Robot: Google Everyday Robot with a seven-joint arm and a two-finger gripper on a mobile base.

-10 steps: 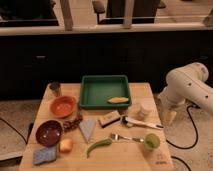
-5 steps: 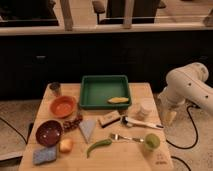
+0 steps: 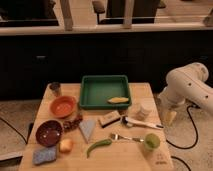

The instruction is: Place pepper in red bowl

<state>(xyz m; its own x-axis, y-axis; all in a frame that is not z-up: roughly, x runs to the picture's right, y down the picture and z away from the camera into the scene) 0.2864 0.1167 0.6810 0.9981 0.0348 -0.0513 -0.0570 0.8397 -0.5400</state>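
The slim green pepper (image 3: 99, 146) lies on the wooden table (image 3: 125, 157) near the front, left of a fork (image 3: 124, 137). An orange-red bowl (image 3: 63, 106) sits at the table's left, and a darker red bowl (image 3: 49, 132) sits in front of it. Both look empty. The white arm (image 3: 189, 87) hangs off the table's right side. My gripper (image 3: 168, 116) points down beside the right edge, far to the right of the pepper and the bowls, holding nothing that I can see.
A green tray (image 3: 105, 90) holding a yellow corn-like piece (image 3: 118, 100) stands at the back centre. Also on the table are a dark cup (image 3: 55, 88), a blue sponge (image 3: 43, 155), a grey wedge (image 3: 87, 129), a small round fruit (image 3: 65, 145), a green cup (image 3: 151, 141), and a white-handled tool (image 3: 141, 123).
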